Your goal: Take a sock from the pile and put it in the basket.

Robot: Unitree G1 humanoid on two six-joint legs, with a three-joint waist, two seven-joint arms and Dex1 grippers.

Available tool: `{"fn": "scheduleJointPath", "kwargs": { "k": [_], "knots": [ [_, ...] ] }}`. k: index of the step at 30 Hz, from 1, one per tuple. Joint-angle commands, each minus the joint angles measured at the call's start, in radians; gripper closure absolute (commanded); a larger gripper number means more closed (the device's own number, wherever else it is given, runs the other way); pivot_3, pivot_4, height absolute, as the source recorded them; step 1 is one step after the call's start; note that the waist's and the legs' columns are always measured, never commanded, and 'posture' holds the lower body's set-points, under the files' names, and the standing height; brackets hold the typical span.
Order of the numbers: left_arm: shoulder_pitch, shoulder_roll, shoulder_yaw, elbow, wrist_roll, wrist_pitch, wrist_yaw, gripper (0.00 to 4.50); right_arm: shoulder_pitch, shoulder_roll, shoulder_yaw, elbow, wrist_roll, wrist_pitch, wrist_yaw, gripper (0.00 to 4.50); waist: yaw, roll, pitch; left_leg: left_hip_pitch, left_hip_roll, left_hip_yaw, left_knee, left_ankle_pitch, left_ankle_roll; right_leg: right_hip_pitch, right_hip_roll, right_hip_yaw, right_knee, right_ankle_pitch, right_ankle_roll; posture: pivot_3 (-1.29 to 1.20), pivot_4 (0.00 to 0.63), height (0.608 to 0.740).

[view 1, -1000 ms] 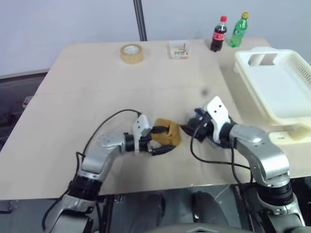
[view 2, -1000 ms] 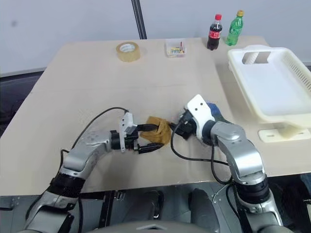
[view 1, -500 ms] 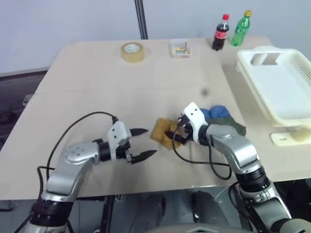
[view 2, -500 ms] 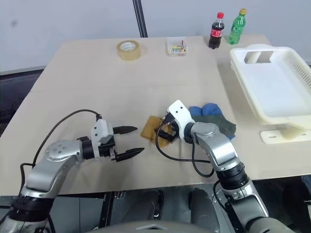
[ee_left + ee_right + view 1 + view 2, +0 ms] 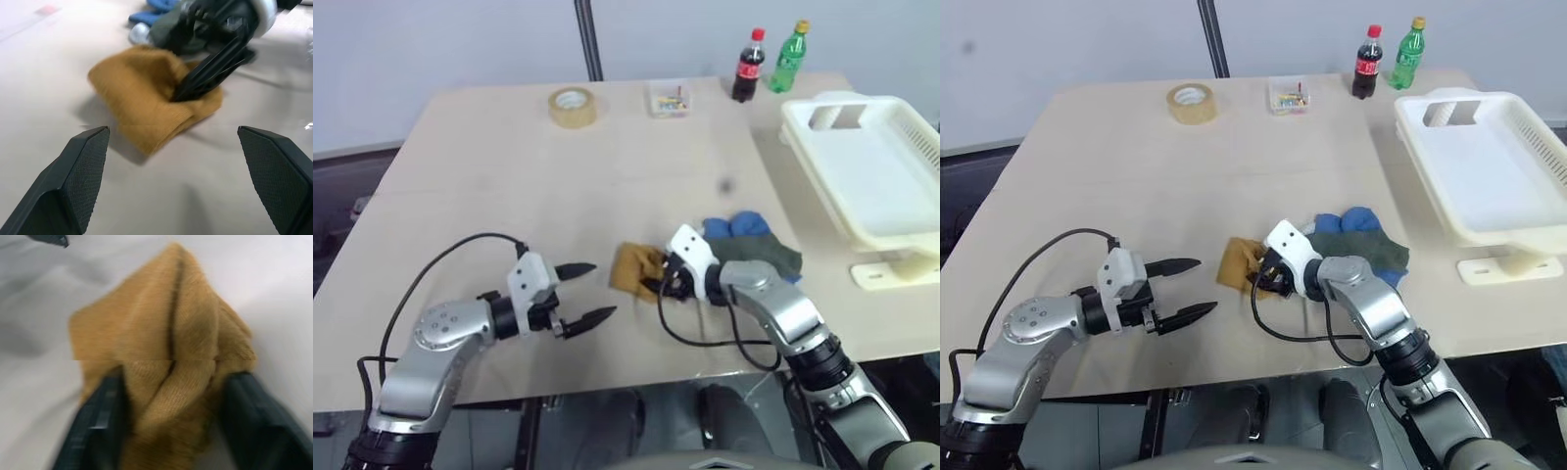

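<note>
Head views are showing me the large white rectangular plastic basket (image 5: pixel 862 176) sitting far right on the tan wooden table (image 5: pixel 509 176), well apart from the small loose heap of blue and grey-green socks (image 5: pixel 754 245) lying near the table's front. Just left of that pile, the mustard yellow sock (image 5: pixel 634 268) is lying bunched, its long axis running roughly left-right, one end toward my right gripper (image 5: pixel 1268 279). I'm working that gripper, clearly the nearer one: right wrist view is showing its black fingers (image 5: pixel 105 416) straddling the sock's near end, half closed and pinching the fabric into a ridge; grip probably not firm yet. My left gripper (image 5: pixel 587 292) is hovering beside the sock on its left, jaws spread wide, holding nothing. Basket is lying right of the grasp.
</note>
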Motion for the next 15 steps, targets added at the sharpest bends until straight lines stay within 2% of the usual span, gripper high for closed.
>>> {"fn": "scheduleJointPath", "kwargs": {
  "k": [1, 2, 4, 6, 10, 12, 15],
  "knots": [
    [0.017, 0.029, 0.063, -0.052, -0.047, 0.006, -0.01, 0.0, 0.006, -0.013, 0.017, 0.038, -0.013, -0.013, 0.013, 3.39, 0.001, 0.0, 0.0, 0.001, 0.001, 0.0, 0.0, 0.0, 0.0, 0.001, 0.001, 0.0, 0.0, 0.0, 0.0, 0.0, 0.15, 0.74],
    [0.019, 0.031, 0.067, -0.055, -0.054, 0.01, -0.009, 0.0, 0.008, -0.013, 0.006, 0.038, -0.008, -0.018, 0.014, 3.94, 0.002, 0.0, 0.0, 0.003, 0.001, 0.0, 0.0, 0.0, 0.0, 0.003, 0.001, 0.0, 0.0, 0.0, 0.0, 0.0, 0.15, 0.74],
    [0.02, 0.028, 0.069, -0.062, -0.063, 0.016, 0.002, 0.0, 0.017, -0.001, -0.034, 0.038, 0.011, -0.043, 0.006, 4.4, 0.003, 0.0, 0.0, 0.007, 0.001, 0.0, 0.0, 0.0, 0.0, 0.006, 0.001, 0.0, -0.001, 0.0, 0.0, 0.0, 0.15, 0.74],
    [0.006, 0.011, 0.065, -0.074, -0.08, 0.033, 0.031, 0.0, 0.02, 0.04, -0.132, 0.018, 0.08, -0.043, -0.013, 4.42, 0.004, 0.0, 0.0, 0.007, 0.001, 0.001, 0.0, 0.0, 0.0, 0.006, 0.001, 0.0, -0.001, 0.0, 0.0, 0.0, 0.15, 0.74],
    [-0.076, -0.028, 0.012, -0.074, -0.073, 0.046, 0.083, 0.0, -0.051, 0.121, -0.44, -0.043, 0.277, 0.044, -0.125, 4.42, 0.01, 0.0, 0.002, 0.005, 0.001, 0.0, 0.001, 0.0, 0.0, 0.005, 0.002, 0.001, 0.0, 0.0, 0.0, 0.0, 0.15, 0.74],
    [-0.118, -0.047, -0.008, -0.06, -0.074, 0.048, 0.097, 0.0, -0.092, 0.123, -0.535, -0.049, 0.343, 0.084, -0.161, 4.42, 0.011, 0.0, 0.002, 0.004, 0.001, 0.0, 0.001, 0.0, 0.0, 0.005, 0.002, 0.001, 0.0, 0.0, 0.0, 0.0, 0.15, 0.74],
    [-0.249, -0.111, -0.057, -0.003, -0.063, 0.056, 0.145, 0.0, -0.227, 0.067, -0.72, 0.038, 0.413, 0.093, -0.244, 4.42, 0.017, 0.002, 0.004, 0.004, 0.0, 0.0, 0.0, 0.0, 0.0, 0.005, 0.001, 0.001, 0.0, 0.0, 0.0, 0.0, 0.15, 0.74]
  ]
}}
